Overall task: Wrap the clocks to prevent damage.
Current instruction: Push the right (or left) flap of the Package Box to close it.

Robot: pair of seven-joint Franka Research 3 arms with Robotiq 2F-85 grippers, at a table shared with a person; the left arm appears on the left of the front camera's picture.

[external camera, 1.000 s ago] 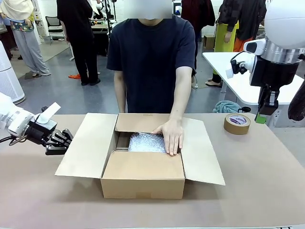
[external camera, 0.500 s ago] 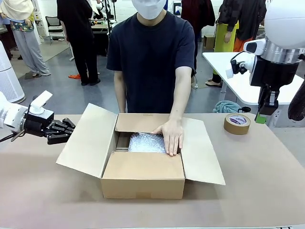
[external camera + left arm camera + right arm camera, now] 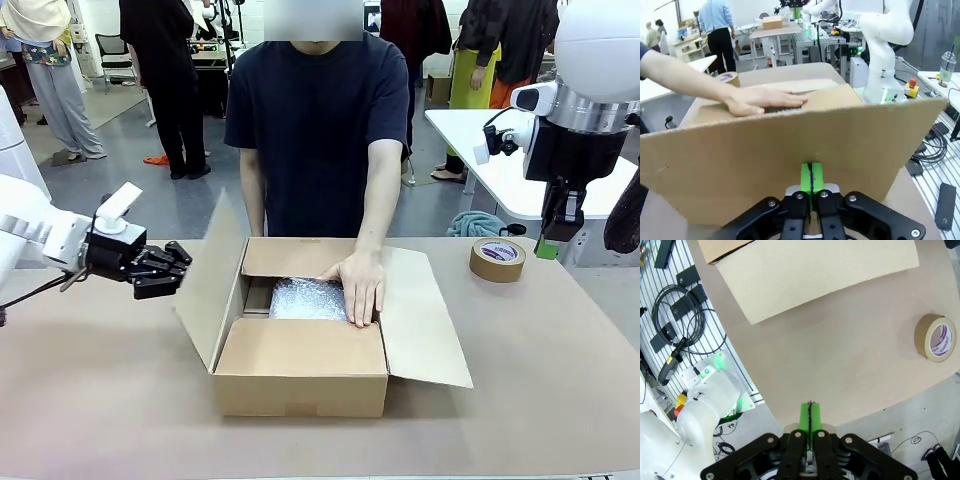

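An open cardboard box point(image 3: 300, 380) sits mid-table with a bubble-wrap bundle point(image 3: 305, 298) inside; the clocks are hidden. The person's hand point(image 3: 362, 285) presses on the bundle, and the hand point(image 3: 757, 99) also shows beyond the flap in the left wrist view. My left gripper point(image 3: 183, 262) is shut, its fingertips against the outside of the box's left flap point(image 3: 215, 290), which stands steeply raised. That flap point(image 3: 790, 145) spans the left wrist view just past my left gripper point(image 3: 811, 167). My right gripper point(image 3: 548, 247) hangs shut and empty high at the far right, above the table point(image 3: 840, 355), seen as right gripper point(image 3: 810, 410).
A roll of brown tape point(image 3: 497, 259) lies at the table's far right, also seen as tape point(image 3: 936, 338). The box's right flap point(image 3: 425, 320) lies spread outward and the front flap point(image 3: 298, 347) lies folded in. A teal cloth point(image 3: 475, 223) sits behind the table.
My left gripper has moved right and upward, pushing the left flap from lying flat to steeply raised. The right arm and the person's hand have stayed put.
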